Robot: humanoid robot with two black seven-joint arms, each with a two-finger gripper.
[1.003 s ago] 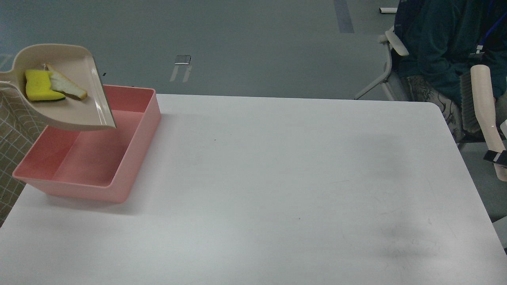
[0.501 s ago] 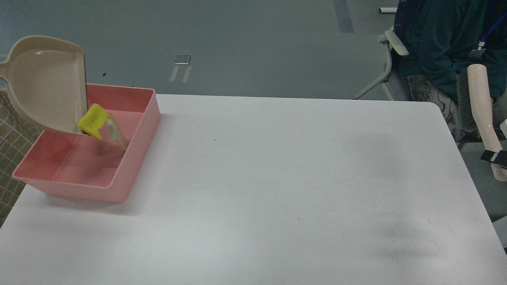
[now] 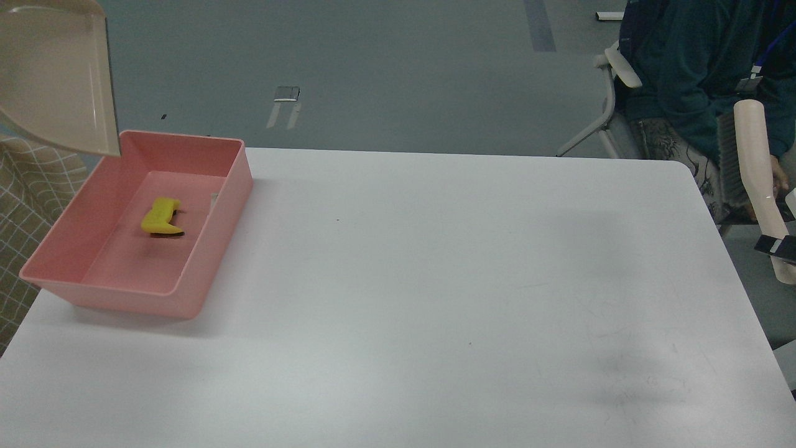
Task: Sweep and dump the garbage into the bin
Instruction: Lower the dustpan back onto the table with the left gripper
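Note:
The pink bin (image 3: 219, 186) stands at the table's far left. The garbage lies inside it: the yellow sponge scrap (image 3: 160, 216) rests on the bin floor, and a small pale bit of the strip (image 3: 213, 200) shows against the right inner wall. The beige dustpan (image 3: 56, 81) hangs empty and steeply tilted above the bin's far left corner; the left gripper holding it is out of view. My right gripper (image 3: 776, 247) is at the right edge, off the table, closed around the handle of the beige brush (image 3: 755, 149), which points up with its dark bristles facing left.
The white table (image 3: 435, 298) stretches wide to the right of the bin. A seated person in dark clothes (image 3: 684, 74) on a chair is just beyond the table's far right corner, close behind the brush. A checked cloth (image 3: 31, 186) hangs at the left edge.
The dustpan tipped up and rose toward the top left. The sponge scrap and strip slid off it and dropped into the pink bin. The brush hardly moved.

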